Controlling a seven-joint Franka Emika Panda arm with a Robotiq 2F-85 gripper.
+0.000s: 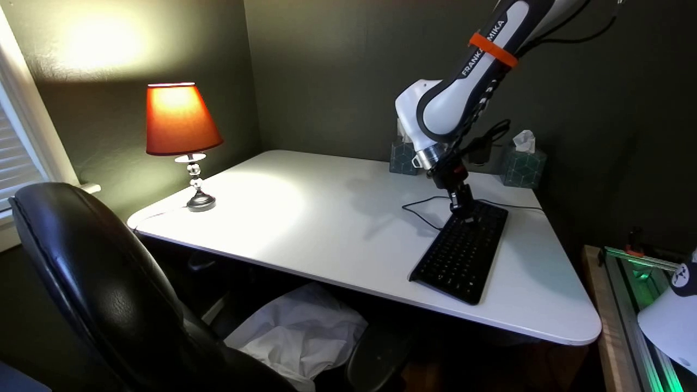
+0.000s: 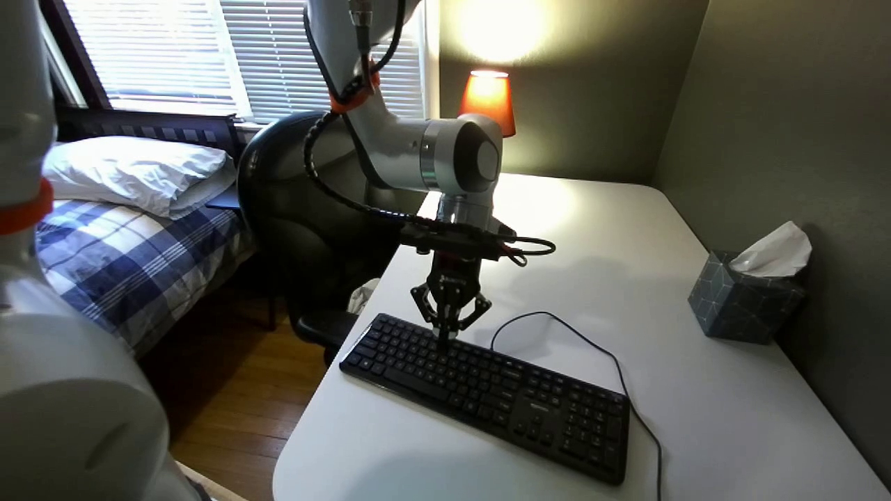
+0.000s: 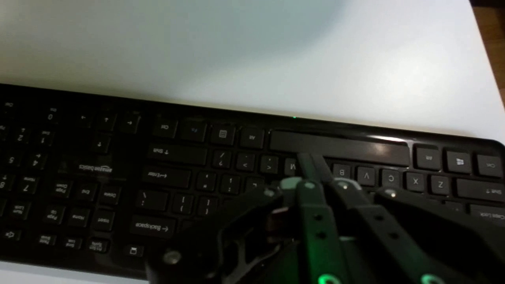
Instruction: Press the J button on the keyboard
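Observation:
The black keyboard [image 1: 457, 261] lies flat on the white table, also seen in an exterior view [image 2: 536, 410] and the wrist view [image 3: 118, 173]. My gripper [image 1: 469, 219] points down over the keyboard's letter keys; it also shows in an exterior view [image 2: 443, 339]. In the wrist view, the fingertips [image 3: 311, 157] are together with nothing between them. There they appear between the M key [image 3: 290, 167] and the B key [image 3: 341, 171], at the space bar's edge [image 3: 367, 152]. The fingers hide the J key. I cannot tell whether the tips touch a key.
A thin dark cable [image 2: 612, 358] curves over the table [image 1: 337, 218] beside the keyboard. Tissue boxes [image 1: 524, 167] [image 2: 745, 299] stand by the wall. A lit orange lamp [image 1: 179, 120] stands at the far end. A black chair [image 1: 109, 283] is at the table's edge.

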